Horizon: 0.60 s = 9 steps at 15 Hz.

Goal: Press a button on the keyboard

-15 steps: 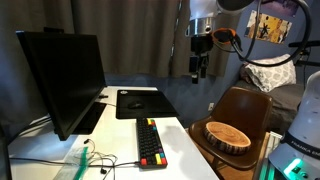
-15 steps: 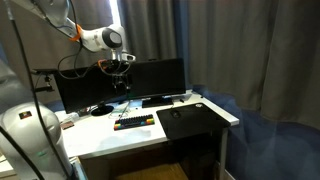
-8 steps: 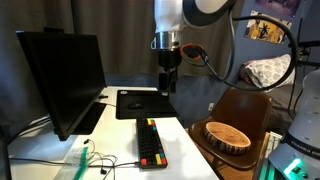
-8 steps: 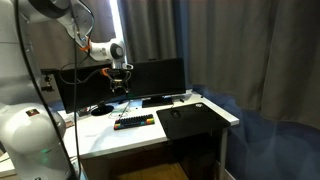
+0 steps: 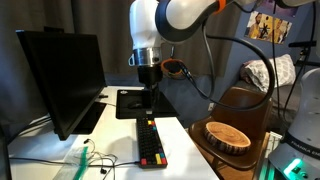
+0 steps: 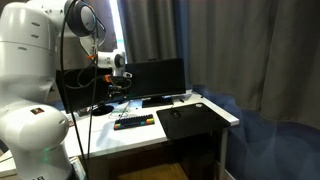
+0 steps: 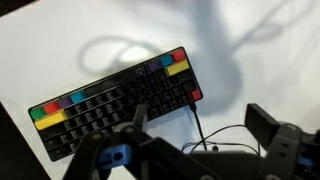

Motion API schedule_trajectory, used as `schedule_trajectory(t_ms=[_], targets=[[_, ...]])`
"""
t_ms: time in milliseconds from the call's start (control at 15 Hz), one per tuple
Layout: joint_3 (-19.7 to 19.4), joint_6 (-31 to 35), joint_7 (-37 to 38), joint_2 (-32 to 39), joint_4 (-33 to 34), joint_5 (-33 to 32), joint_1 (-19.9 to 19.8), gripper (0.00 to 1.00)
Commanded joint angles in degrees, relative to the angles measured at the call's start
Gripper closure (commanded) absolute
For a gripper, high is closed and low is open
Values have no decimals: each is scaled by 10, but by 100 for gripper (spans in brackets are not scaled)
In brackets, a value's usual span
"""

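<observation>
Fingers (image 7: 135, 118) of the Panda arm stand wide apart and hold nothing. In the wrist view one dark finger rises at the lower middle and its partner shows towards the lower right. Between them lies bare white surface (image 7: 250, 60), and the black keyboard (image 7: 115, 100) lies beyond them.

The keyboard sits flat and slantwise in that view. It has red and yellow keys at both short ends, and a thin black cable (image 7: 198, 122) trails off its near edge. The pictures show no contact between fingers and keys.

In an exterior view the fingers (image 5: 148, 97) point straight down from the white arm (image 5: 160, 25). They hang in the air near the cable end of the keyboard (image 5: 150, 143), away from a flat black mat (image 5: 132, 103). The keyboard runs lengthwise toward the camera, with coloured keys at the near end. A large black monitor (image 5: 60, 80) stands beside it on the white surface (image 5: 185, 150). A round slice of log (image 5: 228, 135) rests on a brown chair (image 5: 245, 105) just off the surface's edge.

From the opposite side, an exterior view shows the fingers (image 6: 118, 93) in front of the monitor (image 6: 150, 78). The keyboard (image 6: 134, 122) lies below them, with the black mat (image 6: 195, 118) next to it toward the corner of the surface (image 6: 120, 140).
</observation>
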Motion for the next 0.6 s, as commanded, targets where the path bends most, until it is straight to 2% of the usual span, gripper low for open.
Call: schedule_trajectory(t_ms=[0, 200, 533], targets=[[-12, -2, -4, 2, 6, 4, 11, 0], [-12, -2, -6, 2, 9, 4, 11, 0], [-6, -29, -109, 47, 26, 59, -11, 0]])
